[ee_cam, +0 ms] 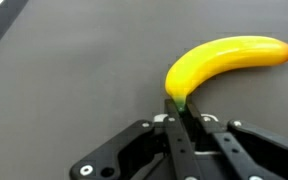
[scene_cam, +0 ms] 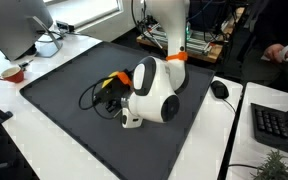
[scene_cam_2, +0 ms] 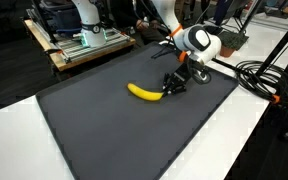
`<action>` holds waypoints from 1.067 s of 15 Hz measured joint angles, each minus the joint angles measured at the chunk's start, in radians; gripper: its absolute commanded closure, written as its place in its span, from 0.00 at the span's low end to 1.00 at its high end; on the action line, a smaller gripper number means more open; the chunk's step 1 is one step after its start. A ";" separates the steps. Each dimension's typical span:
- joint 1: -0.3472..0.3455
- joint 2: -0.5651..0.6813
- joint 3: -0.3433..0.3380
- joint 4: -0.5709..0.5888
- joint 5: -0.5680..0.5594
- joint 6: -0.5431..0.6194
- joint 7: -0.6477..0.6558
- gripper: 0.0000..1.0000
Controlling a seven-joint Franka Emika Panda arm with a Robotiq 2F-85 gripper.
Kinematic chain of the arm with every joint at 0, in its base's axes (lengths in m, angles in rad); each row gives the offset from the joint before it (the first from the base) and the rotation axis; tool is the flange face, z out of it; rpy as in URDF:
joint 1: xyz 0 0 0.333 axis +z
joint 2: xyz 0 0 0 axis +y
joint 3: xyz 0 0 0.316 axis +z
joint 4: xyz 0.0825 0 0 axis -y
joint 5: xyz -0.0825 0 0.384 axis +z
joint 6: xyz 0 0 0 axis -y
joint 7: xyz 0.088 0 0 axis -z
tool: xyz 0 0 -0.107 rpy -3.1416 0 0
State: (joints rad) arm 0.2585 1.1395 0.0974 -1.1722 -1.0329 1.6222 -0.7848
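Fingertips of the black Robotiq gripper [ee_cam: 179, 118] are drawn together on the greenish stem end of a curved yellow banana [ee_cam: 219, 62]. In the wrist view the jaws look closed to a narrow slit with only that tip caught between them. The stem is the thinnest, firmest part of the fruit, so I judge it gives the fingers something to bite without bruising the soft body.

The banana [scene_cam_2: 142, 92] lies flat on its side on the dark grey fabric mat [scene_cam_2: 94, 130], near the mat's middle. Its curve sweeps away from the gripper [scene_cam_2: 171, 86], and the far end is free. The white Panda arm [scene_cam: 154, 90] bends low over the mat and reaches in from the side, which suits a pinch at a stem lying almost level with the surface.

In an exterior view a black computer mouse [scene_cam: 219, 89] and a black keyboard [scene_cam: 279, 125] sit on the white table [scene_cam: 234, 140] beyond the mat's edge, well apart from the fruit.
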 measured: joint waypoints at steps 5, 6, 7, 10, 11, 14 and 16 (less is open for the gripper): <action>-0.001 -0.004 0.002 0.000 0.021 0.000 -0.020 0.22; -0.001 -0.009 0.006 -0.001 0.026 0.003 -0.020 0.16; 0.000 -0.020 0.012 -0.006 0.031 0.007 -0.020 0.07; -0.002 -0.111 0.050 -0.083 0.032 0.043 -0.013 0.00; -0.002 -0.155 0.066 -0.122 0.032 0.057 -0.009 0.00; -0.001 -0.294 0.100 -0.245 0.033 0.119 -0.007 0.00; 0.000 -0.381 0.115 -0.333 0.024 0.197 -0.010 0.00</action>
